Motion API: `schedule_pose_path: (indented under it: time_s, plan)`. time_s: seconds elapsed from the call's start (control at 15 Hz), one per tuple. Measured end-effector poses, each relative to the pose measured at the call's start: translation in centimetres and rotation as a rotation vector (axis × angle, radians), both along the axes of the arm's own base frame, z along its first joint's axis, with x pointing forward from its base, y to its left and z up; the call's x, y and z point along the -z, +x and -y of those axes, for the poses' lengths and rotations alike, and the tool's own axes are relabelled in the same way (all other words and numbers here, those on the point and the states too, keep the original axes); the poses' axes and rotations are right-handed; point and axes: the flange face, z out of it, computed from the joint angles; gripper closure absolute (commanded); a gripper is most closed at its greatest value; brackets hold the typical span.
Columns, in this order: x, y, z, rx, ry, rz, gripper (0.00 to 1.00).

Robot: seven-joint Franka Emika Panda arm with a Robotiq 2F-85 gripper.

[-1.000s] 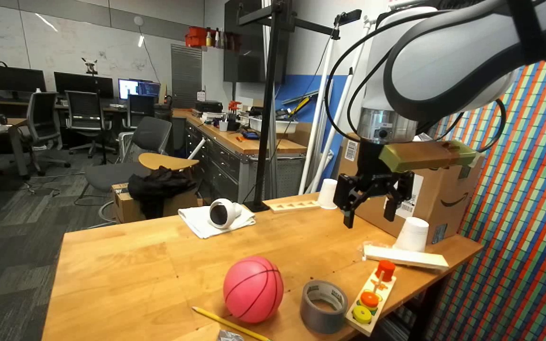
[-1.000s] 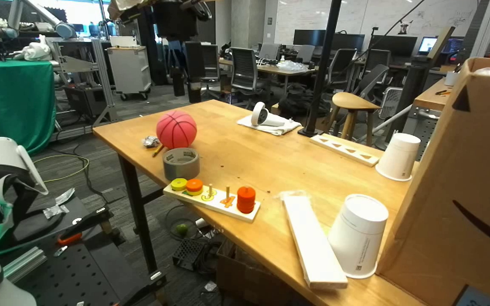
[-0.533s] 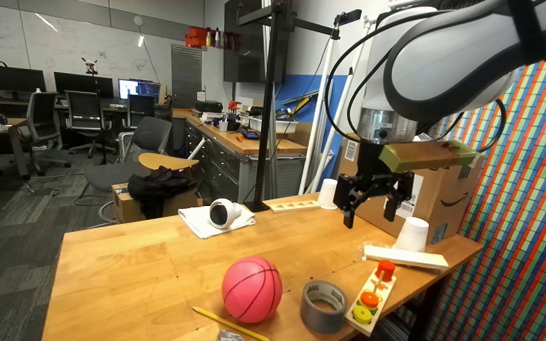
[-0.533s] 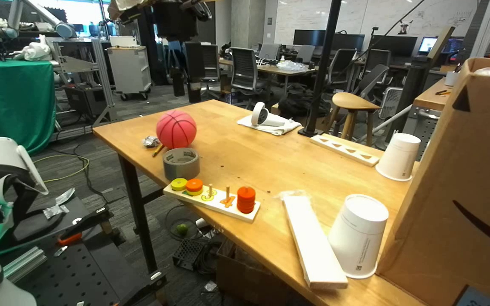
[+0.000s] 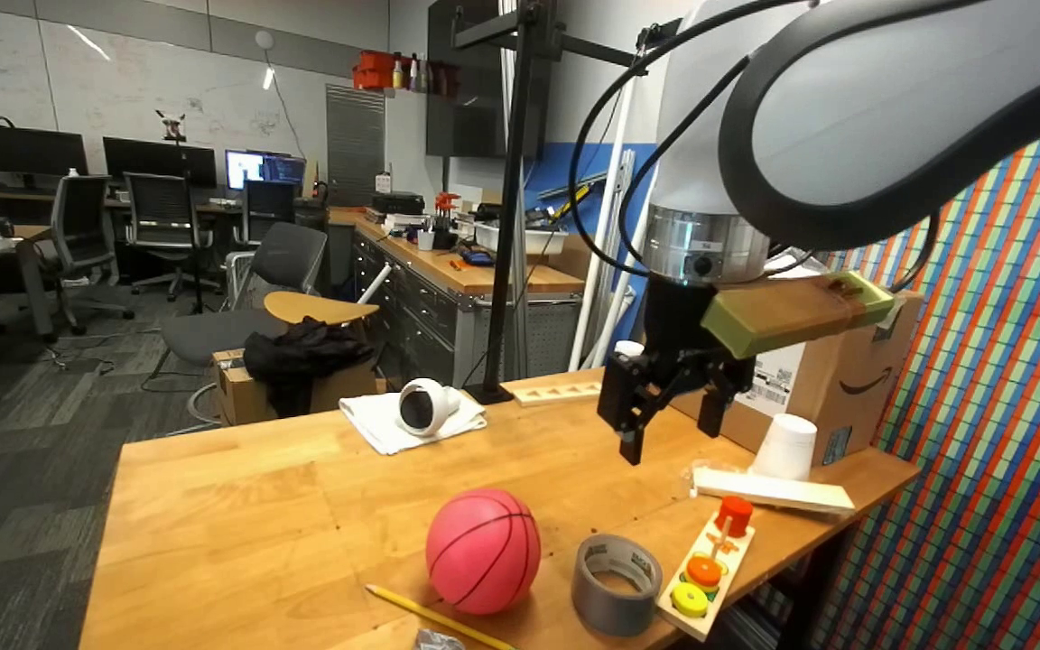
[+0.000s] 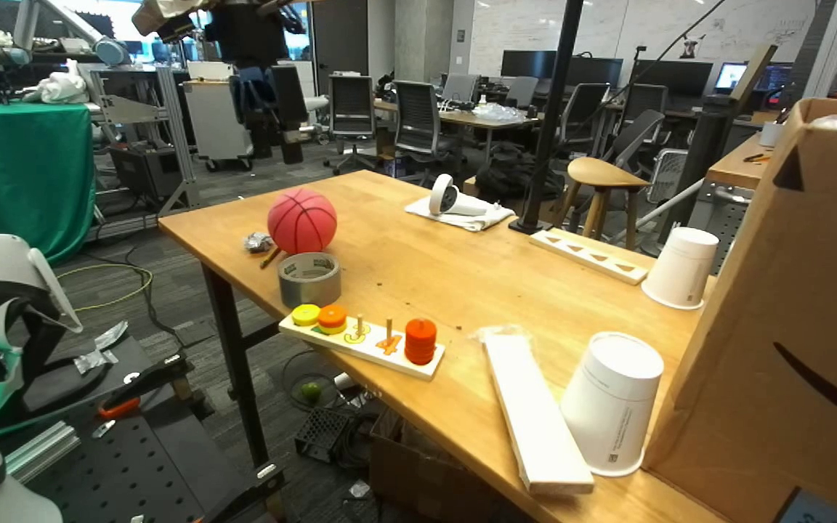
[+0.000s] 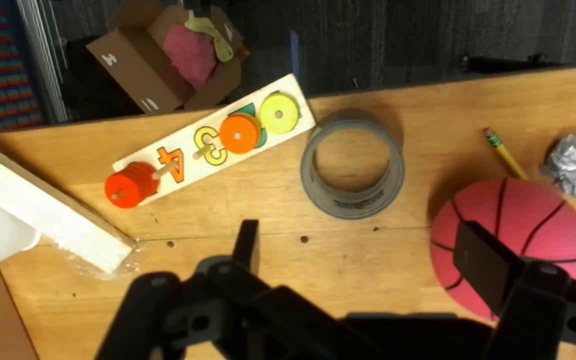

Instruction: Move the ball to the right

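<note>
The ball (image 5: 484,552), pinkish red with dark seam lines, rests on the wooden table near its edge, beside a grey tape roll. It shows in both exterior views, the second sighting being the ball (image 6: 302,221) behind the tape roll. In an exterior view my gripper (image 5: 672,437) hangs above the table, up and to the right of the ball, its jaws wide apart. From the wrist, the ball (image 7: 543,215) lies at the right, partly covered by one finger (image 7: 485,265), while bare tabletop shows between the fingers of my gripper (image 7: 355,240). Nothing is held.
A tape roll (image 7: 353,200) and a wooden counting toy (image 7: 193,150) with discs sit by the table edge. A pencil (image 5: 430,616) and crumpled foil (image 7: 575,165) lie near the ball. A white bar (image 6: 535,414), white cups (image 6: 613,403), a cardboard box (image 6: 774,327) and a black pole (image 6: 546,123) stand around.
Over the last half second my gripper has moved left in both exterior views, and somewhat lower in one of them. Its jaws stay apart. The ball is at practically the same spot.
</note>
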Motion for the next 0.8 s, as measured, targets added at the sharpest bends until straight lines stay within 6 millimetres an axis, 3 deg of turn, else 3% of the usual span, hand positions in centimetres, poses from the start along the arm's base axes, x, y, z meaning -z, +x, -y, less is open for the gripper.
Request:
schedule_pose_path:
  time_s: [0.27,0.47,0.8]
  plan:
    - [1.4,-4.0,-7.1,-0.151,-0.034,-0.006,0.00]
    - [2.3,-6.6,-11.2,-0.298,-0.031,-0.007,0.00]
    - [3.8,-7.6,-14.2,-0.562,-0.011,0.009,0.00]
